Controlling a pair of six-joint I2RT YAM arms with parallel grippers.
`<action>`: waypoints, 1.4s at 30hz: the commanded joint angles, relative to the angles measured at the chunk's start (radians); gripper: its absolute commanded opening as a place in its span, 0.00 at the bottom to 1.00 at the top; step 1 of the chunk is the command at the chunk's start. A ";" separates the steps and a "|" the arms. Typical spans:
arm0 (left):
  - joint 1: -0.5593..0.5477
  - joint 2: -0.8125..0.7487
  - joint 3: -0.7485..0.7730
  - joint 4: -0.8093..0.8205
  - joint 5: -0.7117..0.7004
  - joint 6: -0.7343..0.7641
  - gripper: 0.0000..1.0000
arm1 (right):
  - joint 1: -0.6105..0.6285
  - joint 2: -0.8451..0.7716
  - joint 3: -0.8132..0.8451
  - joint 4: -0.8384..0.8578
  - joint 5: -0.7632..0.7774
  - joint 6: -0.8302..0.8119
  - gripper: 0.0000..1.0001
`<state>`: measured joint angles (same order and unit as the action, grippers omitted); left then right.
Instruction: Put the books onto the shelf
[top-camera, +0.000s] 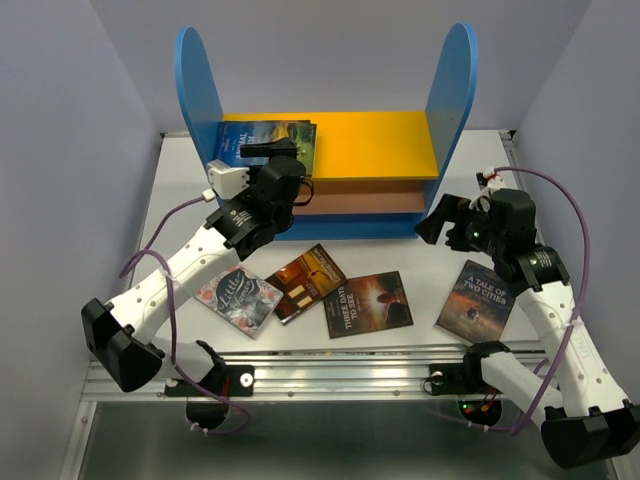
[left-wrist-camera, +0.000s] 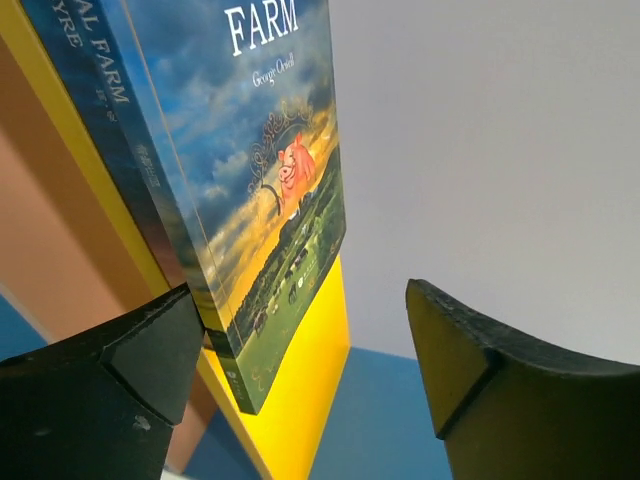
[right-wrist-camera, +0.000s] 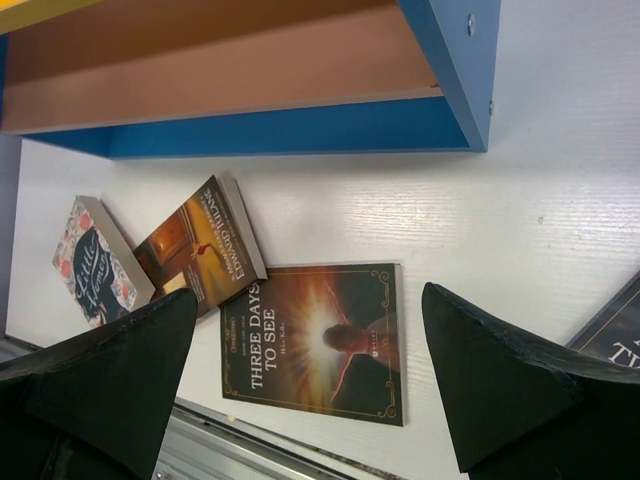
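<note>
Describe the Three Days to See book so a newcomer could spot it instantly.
Start at the blue-sided bookshelf with the yellow top board; four paperbacks lie flat on the white table before it. Third from the left is Three Days to See: alone among them, its dark cover carries a bright orange sunburst.

My left claw (left-wrist-camera: 300, 330) is matte black. The Animal Farm book (left-wrist-camera: 270, 200) carries a dark blue sky, orange-yellow clouds, a pink pig and a green field. The shelf (top-camera: 195, 90) is blue at its sides and base, yellow on top, brown below. On the white surface (top-camera: 390, 258), Three Days to See (top-camera: 367, 303) flares orange on dark brown, and Little Women (top-camera: 240, 297) is pink floral around navy.
</note>
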<state>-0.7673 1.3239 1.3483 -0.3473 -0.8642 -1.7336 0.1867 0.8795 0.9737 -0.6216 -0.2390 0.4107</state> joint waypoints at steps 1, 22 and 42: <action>0.005 -0.040 -0.027 -0.009 0.042 0.057 0.96 | 0.003 -0.004 0.040 0.019 -0.040 -0.032 1.00; 0.005 -0.253 -0.195 0.194 0.549 0.820 0.99 | 0.383 0.125 0.138 0.000 0.039 -0.162 1.00; 0.126 -0.275 -0.184 0.071 0.574 1.053 0.18 | 0.436 0.651 0.770 0.099 0.291 -0.270 0.76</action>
<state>-0.6811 1.0241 1.1393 -0.3084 -0.2996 -0.7357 0.6228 1.4548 1.6173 -0.5697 -0.0166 0.1837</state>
